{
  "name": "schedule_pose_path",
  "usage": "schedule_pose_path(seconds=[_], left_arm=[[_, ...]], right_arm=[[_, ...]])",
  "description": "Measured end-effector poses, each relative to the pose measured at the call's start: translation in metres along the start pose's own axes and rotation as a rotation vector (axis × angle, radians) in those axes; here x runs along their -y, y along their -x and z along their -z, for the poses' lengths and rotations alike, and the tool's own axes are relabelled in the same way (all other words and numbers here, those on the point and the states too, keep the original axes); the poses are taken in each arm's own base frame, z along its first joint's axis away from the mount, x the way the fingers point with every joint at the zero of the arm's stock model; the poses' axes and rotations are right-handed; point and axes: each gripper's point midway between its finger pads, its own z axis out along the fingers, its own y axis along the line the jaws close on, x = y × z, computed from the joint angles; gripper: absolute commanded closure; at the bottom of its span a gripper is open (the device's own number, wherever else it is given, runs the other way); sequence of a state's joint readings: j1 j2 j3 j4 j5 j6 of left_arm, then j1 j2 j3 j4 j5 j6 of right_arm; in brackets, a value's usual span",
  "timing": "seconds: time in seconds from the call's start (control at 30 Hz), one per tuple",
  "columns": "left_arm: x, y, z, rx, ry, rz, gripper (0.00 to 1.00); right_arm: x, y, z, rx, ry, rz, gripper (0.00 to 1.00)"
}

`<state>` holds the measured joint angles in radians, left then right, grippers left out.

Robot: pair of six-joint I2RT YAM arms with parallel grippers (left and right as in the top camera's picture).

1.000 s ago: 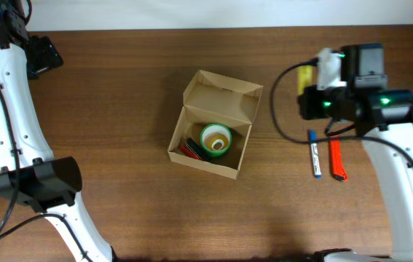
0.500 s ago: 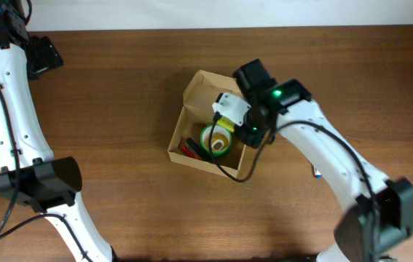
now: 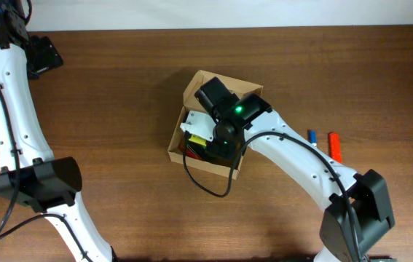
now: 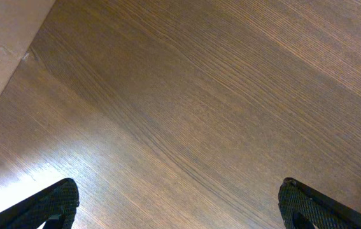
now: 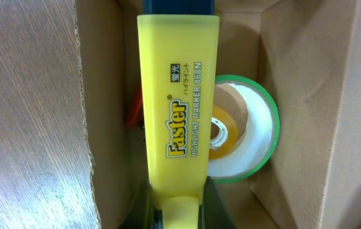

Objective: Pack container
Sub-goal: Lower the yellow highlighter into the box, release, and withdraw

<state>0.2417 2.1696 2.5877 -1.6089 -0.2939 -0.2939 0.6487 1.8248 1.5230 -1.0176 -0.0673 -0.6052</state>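
Observation:
The container (image 3: 193,91) is a tan cardboard box with its flap lid open, at the table's middle. My right gripper (image 3: 200,138) is over the box's left part, shut on a yellow highlighter (image 5: 177,114) that points into the box (image 5: 301,76). A green-rimmed tape roll (image 5: 247,127) with a smaller yellow roll inside lies in the box beside the highlighter. Something red (image 5: 134,109) lies in the box under the highlighter. My left gripper (image 4: 177,207) is open over bare wood at the far left, away from the box.
A blue pen (image 3: 312,136) and a red-orange utility knife lie on the table right of the box, partly hidden by my right arm. A pale surface (image 4: 2,44) shows at the left wrist view's upper left corner.
My right arm swung left from the pen and knife at the right to over the box, carrying the yellow highlighter. It now covers most of the box's inside. The left arm has not moved.

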Motion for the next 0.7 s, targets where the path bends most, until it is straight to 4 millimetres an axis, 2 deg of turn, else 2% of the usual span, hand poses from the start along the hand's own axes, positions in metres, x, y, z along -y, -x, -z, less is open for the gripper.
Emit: schedule_pose_path(seconds=[0.33,0.57,0.6,0.7], left_arm=[[0.0,0.0,0.0,0.0,0.0,0.0,0.0],[0.0,0.0,0.0,0.0,0.0,0.0,0.0],[0.0,0.0,0.0,0.0,0.0,0.0,0.0],[0.0,0.0,0.0,0.0,0.0,0.0,0.0]], right_arm=[[-0.005,-0.014,-0.046,-0.107,0.066,-0.011,0.96],[-0.013,-0.014,-0.056,-0.124,0.092,0.001,0.97],[-0.013,-0.014,-0.057,-0.127,0.096,0.0,0.8],[-0.014,-0.015,-0.06,-0.133,0.1,-0.002,0.63]])
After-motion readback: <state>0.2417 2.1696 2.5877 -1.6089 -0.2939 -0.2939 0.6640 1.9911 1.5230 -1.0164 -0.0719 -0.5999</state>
